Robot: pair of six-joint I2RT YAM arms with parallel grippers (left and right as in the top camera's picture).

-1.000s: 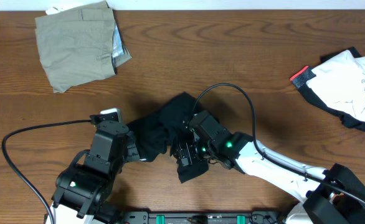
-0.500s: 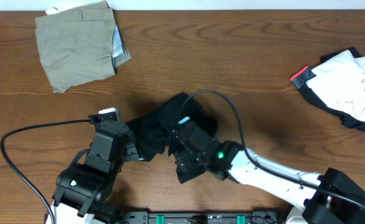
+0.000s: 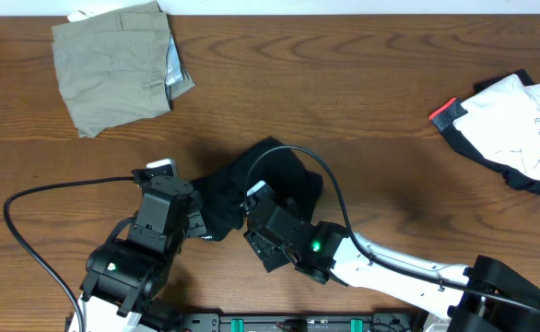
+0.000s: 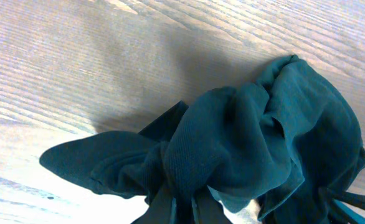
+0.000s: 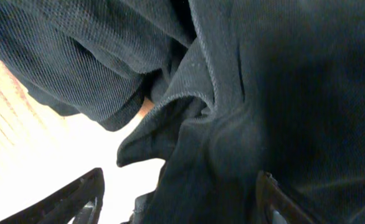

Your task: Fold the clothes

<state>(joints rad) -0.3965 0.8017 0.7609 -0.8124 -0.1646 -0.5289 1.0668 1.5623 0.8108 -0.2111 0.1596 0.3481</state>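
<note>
The black T-shirt [image 3: 275, 175] lies crumpled near the front middle of the wooden table. My left gripper [image 3: 199, 224] is at the shirt's left edge and shut on a bunch of its fabric. In the left wrist view the cloth [image 4: 263, 137] bulges up from between the pinching fingers [image 4: 170, 208]. My right gripper [image 3: 263, 242] sits low over the shirt's front edge. In the right wrist view its fingers [image 5: 86, 190] stand wide apart, with a thick fold of the shirt [image 5: 263, 74] between them, not pinched.
A khaki folded piece [image 3: 113, 65] lies at the back left. At the right edge a white printed top [image 3: 514, 129] rests on a black garment with red trim [image 3: 447, 115]. A black cable [image 3: 58, 189] loops out from the left arm.
My right gripper has turned almost in place over the black shirt, its jaws narrowing slightly. The left gripper has kept its hold in place.
</note>
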